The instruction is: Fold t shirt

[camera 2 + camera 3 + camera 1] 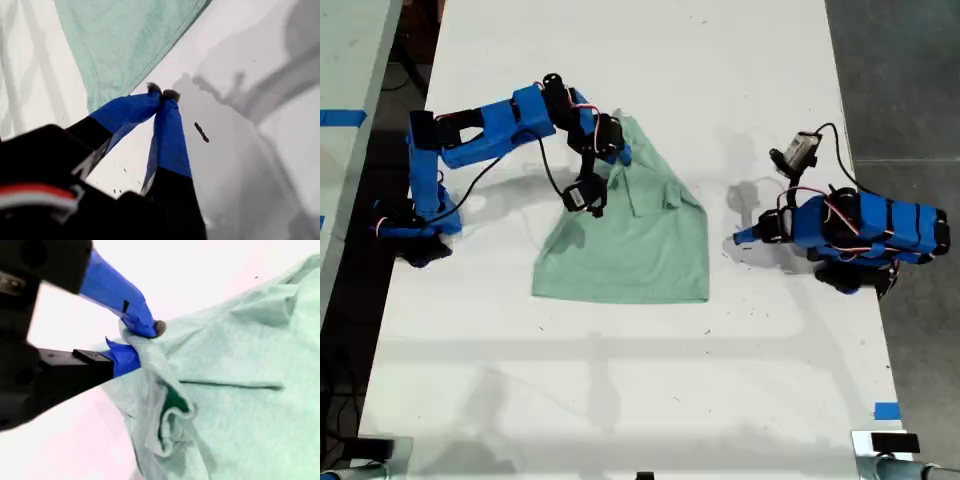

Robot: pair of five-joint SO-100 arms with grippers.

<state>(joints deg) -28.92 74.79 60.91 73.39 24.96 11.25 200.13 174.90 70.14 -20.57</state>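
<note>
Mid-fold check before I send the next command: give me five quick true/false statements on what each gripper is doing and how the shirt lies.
1. My second gripper is pinching a bunched fold of the t shirt. True.
2. My first gripper is holding the shirt's edge. False: its fingers are closed on nothing, just off the cloth over the table.
3. In the exterior view the shirt lies flat and fully spread. False: the part at my second gripper is lifted and gathered.
4. In the exterior view the arm holding the cloth is on the exterior view's left. True.
5. A person's hand is helping with the fold. False: no hand is in view.
</note>
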